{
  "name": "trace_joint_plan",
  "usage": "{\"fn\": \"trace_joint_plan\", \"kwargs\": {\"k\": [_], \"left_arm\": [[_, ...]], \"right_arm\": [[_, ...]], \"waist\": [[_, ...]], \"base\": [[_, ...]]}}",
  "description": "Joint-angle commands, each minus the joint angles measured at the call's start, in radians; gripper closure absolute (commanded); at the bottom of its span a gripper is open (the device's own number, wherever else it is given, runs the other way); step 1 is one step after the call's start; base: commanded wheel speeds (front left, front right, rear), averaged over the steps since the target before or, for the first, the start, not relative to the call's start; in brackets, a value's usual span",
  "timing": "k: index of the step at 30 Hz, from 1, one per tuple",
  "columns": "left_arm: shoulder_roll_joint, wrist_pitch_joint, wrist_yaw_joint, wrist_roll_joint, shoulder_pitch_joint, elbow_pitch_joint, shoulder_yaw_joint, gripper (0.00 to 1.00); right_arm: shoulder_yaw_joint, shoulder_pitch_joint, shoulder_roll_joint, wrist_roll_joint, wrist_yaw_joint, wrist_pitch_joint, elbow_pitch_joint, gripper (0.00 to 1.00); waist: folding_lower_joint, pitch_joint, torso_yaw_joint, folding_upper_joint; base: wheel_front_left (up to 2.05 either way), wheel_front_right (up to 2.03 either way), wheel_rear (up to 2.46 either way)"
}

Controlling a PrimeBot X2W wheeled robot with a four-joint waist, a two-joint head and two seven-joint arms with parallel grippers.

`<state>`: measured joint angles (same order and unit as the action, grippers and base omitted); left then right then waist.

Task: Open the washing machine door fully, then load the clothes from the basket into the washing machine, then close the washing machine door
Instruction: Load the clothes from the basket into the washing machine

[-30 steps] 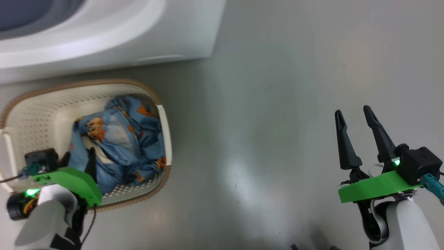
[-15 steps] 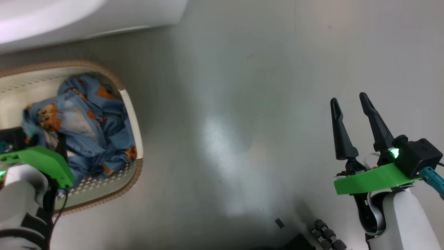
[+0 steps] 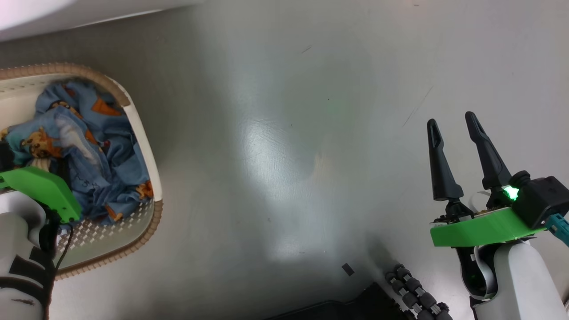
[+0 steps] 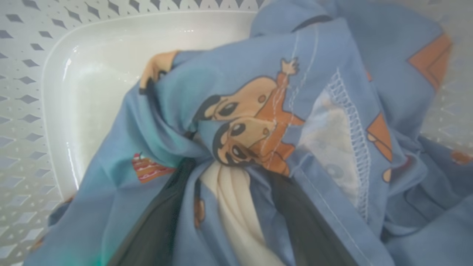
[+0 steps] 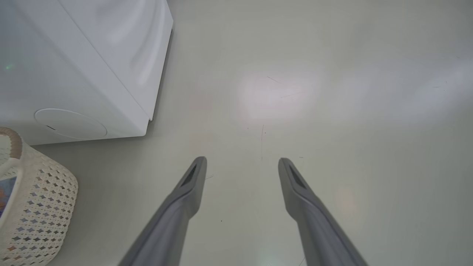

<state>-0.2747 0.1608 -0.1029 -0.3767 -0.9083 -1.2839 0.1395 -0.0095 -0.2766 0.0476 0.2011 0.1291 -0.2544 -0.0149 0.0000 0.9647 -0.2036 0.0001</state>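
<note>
Grey, glossy floor ran bare under the right gripper, whose two dark fingers stood wide apart with nothing between them, pointing out over the floor. Well off to that claw's left sat the basket. Further ahead and left of it rose the white corner of the washing machine, with its round filter cap low on the front. The left gripper was down inside the basket, its fingers spread and sunk into the clothes. Blue folds lay over both fingers and a cream fold ran between them, and the jaws looked wide, not pinched on the cloth. Ahead and left of that claw the basket's pale bottom showed bare, while the garment bunched ahead and to its right.
</note>
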Motion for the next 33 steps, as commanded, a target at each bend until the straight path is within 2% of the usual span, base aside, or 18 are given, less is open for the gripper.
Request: {"fn": "trace_joint_plan", "kwargs": {"k": [1,5,6,7,20,33], "left_arm": [[-0.04,-0.01,0.01,-0.008,0.028,-0.005,-0.019,0.0],[-0.026,-0.027,0.014,-0.024,0.018,-0.006,-0.025,0.0],[-0.02,-0.029,0.012,-0.033,0.016,-0.006,-0.03,0.58],[-0.015,-0.033,0.01,-0.037,0.014,-0.006,-0.031,1.0],[0.004,-0.027,-0.014,-0.03,0.032,-0.007,0.018,1.0],[0.009,0.044,-0.024,-0.045,0.114,-0.007,0.042,1.0]], "right_arm": [[0.015,0.041,0.003,0.009,0.002,-0.007,0.023,0.0],[0.011,0.045,0.003,-0.002,0.002,-0.007,0.028,0.0],[0.011,0.044,0.003,-0.004,0.002,-0.007,0.028,0.0],[0.011,0.043,0.003,-0.004,0.002,-0.007,0.028,0.0],[0.02,0.009,0.003,-0.008,0.002,-0.007,0.021,0.0],[0.042,-0.022,0.003,-0.001,0.002,-0.007,-0.022,0.0]], "waist": [[0.0,0.005,0.002,-0.0001],[0.0,0.012,0.011,-0.0001],[0.0,0.012,0.013,-0.0001],[0.0,0.012,0.013,-0.0001],[0.0,-0.03,0.019,-0.0001],[0.0,-0.183,0.029,-0.0001]], "base": [[0.0,0.0,0.0],[0.0,0.0,0.0],[0.0,0.0,0.0],[0.0,0.0,0.0],[0.0,0.0,0.0],[0.0,0.0,0.0]]}}
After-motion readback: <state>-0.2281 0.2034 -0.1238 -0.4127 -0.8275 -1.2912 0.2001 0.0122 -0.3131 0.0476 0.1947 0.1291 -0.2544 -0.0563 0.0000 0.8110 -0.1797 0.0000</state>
